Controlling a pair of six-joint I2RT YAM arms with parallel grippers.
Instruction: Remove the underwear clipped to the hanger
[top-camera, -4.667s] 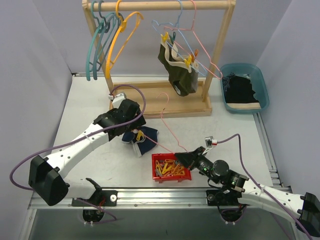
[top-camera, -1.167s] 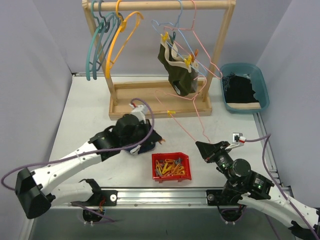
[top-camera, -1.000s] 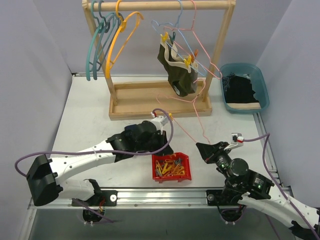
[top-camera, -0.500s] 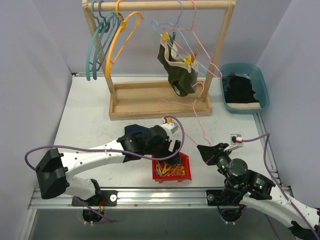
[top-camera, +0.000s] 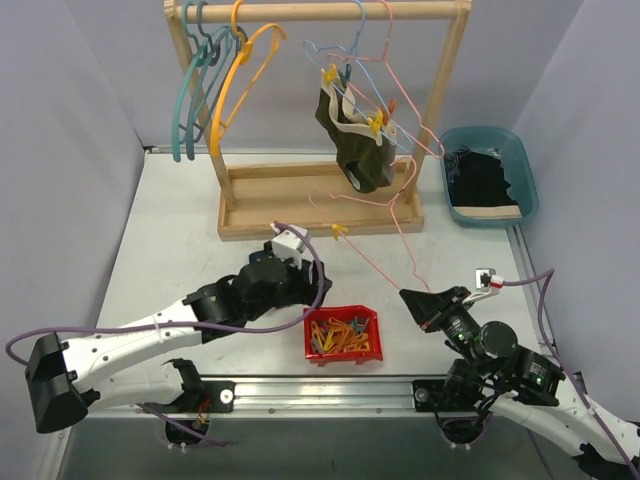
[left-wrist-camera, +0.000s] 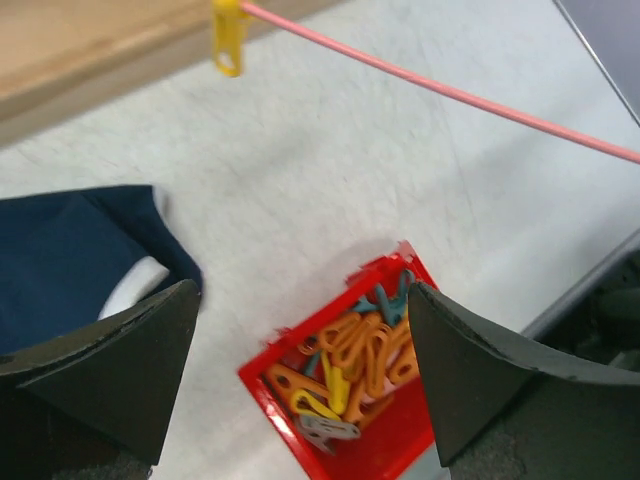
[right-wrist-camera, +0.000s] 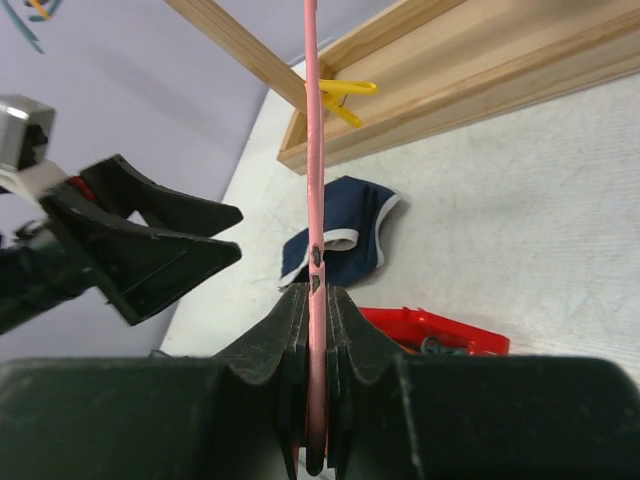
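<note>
The left gripper (left-wrist-camera: 302, 300) hangs empty, its smooth black jaws spread wide over open speckled tabletop (left-wrist-camera: 330, 170) beside the red plastic clip bin (left-wrist-camera: 372, 278). The soft navy briefs (left-wrist-camera: 60, 250) lie crumpled left of the bin, apart from its rim. Right of the bin, the right gripper (right-wrist-camera: 313, 300) is clamped on a thin pink wire hanger (right-wrist-camera: 311, 150). Olive-black briefs (top-camera: 360, 150) hang clipped well behind the bin.

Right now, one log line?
left gripper open, empty; right gripper shut on pink hanger; navy briefs on table; yellow clip on hanger
</note>
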